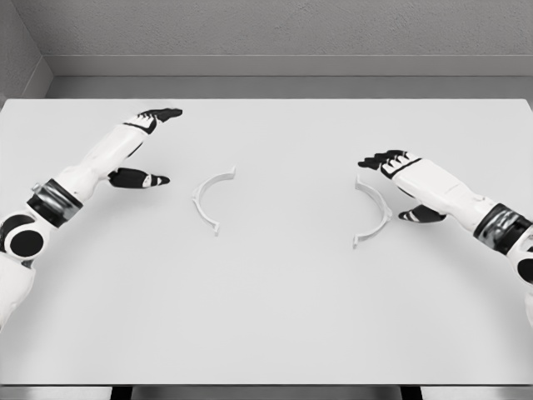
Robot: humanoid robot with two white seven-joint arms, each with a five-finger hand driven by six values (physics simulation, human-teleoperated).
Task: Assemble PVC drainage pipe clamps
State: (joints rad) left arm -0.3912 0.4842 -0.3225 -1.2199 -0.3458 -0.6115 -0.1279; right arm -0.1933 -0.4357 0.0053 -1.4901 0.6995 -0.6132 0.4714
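While both arms reach in over the white worktop [266, 317], neither robot hand grasps anything. The left robot hand [143, 150] is released, its dark fingers [163, 113] stretched forward and the thumb pointing inward, and the left clamp half [211, 198] lies just inward of that thumb, apart from it, flat on the surface with its hollow side facing the middle. The right robot hand [398, 179] is also released, fingers extended toward the centre; the right clamp half [372, 212] lies just beside and partly beneath those fingers, whether touching them I cannot tell, its hollow side facing the other half. Between the two halves the worktop is bare, and wide open surface runs from both hands toward the near edge. The far edge meets a grey wall [283, 33] beyond the hands.
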